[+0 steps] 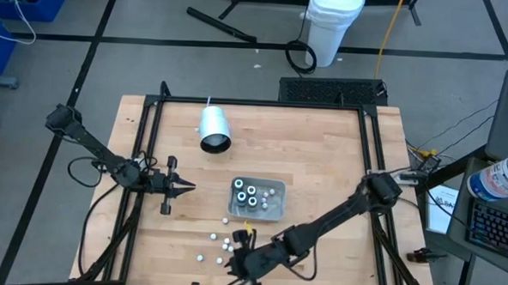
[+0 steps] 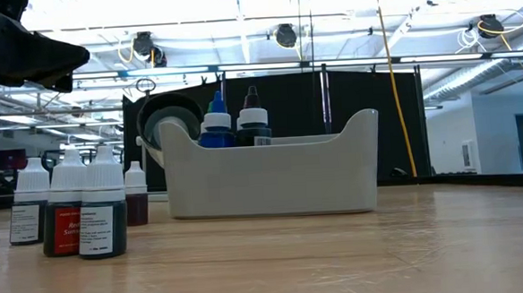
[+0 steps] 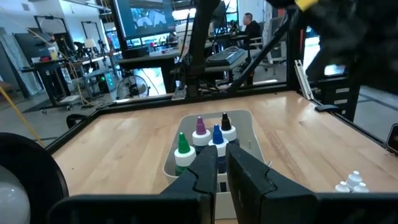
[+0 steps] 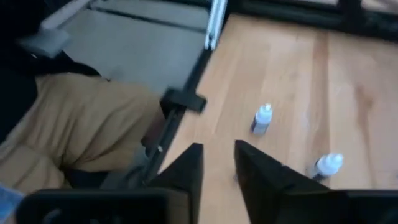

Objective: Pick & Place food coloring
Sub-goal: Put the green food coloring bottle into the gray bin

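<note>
Several tiny white-capped food coloring bottles (image 2: 85,209), dark-bodied, upright; right pincer (image 4: 217,171) slightly parted, empty.

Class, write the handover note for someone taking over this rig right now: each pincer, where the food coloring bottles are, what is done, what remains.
Left pincer: nearly shut, empty, waiting left of the tray.
Right pincer: at the table's front edge, fingers slightly apart, nothing between them.
Done: four large bottles and a few small ones stand in the tray.
Left: about six bottles stand loose on the table in front of the tray, near the right pincer. A desk lamp is behind the tray.
</note>
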Action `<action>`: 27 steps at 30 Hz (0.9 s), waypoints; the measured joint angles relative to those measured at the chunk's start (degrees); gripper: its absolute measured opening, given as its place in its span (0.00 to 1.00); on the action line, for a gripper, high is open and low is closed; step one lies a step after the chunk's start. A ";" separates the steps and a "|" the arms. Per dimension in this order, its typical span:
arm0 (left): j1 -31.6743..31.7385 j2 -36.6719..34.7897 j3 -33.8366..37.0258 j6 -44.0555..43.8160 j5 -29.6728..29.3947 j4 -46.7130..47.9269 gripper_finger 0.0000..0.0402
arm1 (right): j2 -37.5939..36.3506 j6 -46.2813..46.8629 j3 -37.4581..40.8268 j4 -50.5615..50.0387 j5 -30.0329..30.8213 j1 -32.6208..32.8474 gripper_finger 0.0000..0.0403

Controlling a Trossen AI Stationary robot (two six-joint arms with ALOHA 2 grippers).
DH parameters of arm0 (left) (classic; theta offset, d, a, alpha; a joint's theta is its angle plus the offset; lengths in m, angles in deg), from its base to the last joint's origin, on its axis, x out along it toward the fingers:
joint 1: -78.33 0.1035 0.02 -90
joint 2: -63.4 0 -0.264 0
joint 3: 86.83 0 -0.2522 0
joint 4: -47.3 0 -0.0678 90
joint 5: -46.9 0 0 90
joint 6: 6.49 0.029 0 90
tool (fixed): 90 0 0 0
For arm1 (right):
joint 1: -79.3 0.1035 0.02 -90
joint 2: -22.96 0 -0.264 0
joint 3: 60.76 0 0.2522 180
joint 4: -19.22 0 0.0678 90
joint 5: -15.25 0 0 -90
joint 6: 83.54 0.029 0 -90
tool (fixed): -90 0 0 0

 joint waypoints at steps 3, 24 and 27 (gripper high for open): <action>0.00 -0.01 0.00 0.00 0.00 -0.01 0.10 | 2.08 1.94 0.02 -0.31 0.15 -0.59 0.29; 0.00 0.00 0.00 0.00 0.00 0.02 0.10 | 3.39 11.42 0.00 -7.77 3.25 -4.41 0.38; 0.00 0.00 0.00 0.00 0.00 0.00 0.10 | 3.64 12.37 0.13 -8.88 3.29 -4.57 0.38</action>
